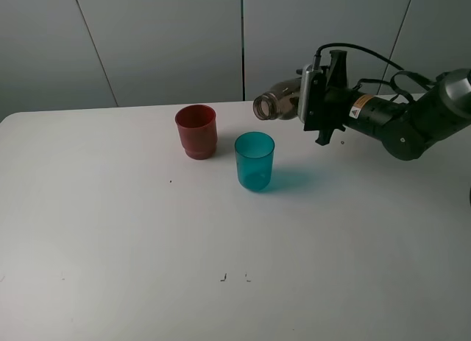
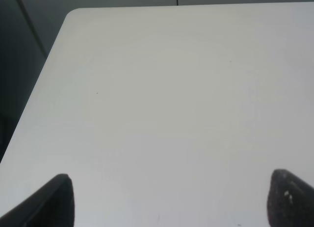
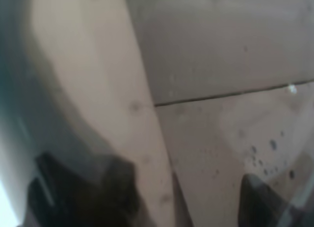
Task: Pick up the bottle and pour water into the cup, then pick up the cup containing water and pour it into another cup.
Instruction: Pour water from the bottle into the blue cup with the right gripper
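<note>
My right gripper [image 1: 318,104] is shut on the smoky grey-brown bottle [image 1: 282,104] and holds it tipped on its side in the air, open mouth pointing left. The mouth hangs above and slightly right of the teal translucent cup [image 1: 255,161], which stands upright on the white table [image 1: 110,230]. The red cup [image 1: 196,131] stands upright just behind and left of the teal one. In the right wrist view the bottle [image 3: 211,138] fills the picture between the dark fingers [image 3: 83,192]. My left gripper [image 2: 171,202] is open and empty over bare table; it is not in the exterior view.
The table's back edge [image 1: 132,105] meets a grey panelled wall. The left wrist view shows the table's rounded corner [image 2: 73,13] and side edge. A few small dark specks [image 1: 223,277] lie near the front.
</note>
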### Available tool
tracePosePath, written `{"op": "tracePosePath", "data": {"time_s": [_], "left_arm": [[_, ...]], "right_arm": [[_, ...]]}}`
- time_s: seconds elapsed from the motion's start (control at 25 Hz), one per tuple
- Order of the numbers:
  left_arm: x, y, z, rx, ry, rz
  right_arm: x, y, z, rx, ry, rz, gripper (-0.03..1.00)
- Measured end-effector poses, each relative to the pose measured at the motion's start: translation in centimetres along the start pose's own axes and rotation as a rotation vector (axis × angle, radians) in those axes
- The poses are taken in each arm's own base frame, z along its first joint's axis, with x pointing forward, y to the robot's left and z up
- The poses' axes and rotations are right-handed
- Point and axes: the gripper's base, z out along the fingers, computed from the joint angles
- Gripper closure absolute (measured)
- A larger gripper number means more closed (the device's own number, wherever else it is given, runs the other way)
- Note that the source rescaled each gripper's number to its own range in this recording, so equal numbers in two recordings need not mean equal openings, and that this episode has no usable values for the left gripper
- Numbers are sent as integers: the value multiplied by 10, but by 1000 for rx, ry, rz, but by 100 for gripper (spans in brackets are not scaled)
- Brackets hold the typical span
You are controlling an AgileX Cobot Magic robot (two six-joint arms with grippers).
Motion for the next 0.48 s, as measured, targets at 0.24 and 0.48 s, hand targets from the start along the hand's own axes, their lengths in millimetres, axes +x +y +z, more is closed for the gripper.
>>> {"op": "tracePosePath", "data": {"time_s": [0.24, 0.48], "left_arm": [[0, 0, 0, 0, 0, 0], [0, 0, 0, 0, 0, 0]], "right_arm": [[0, 0, 0, -2, 1, -56, 93], [0, 0, 0, -2, 1, -102, 93]]}}
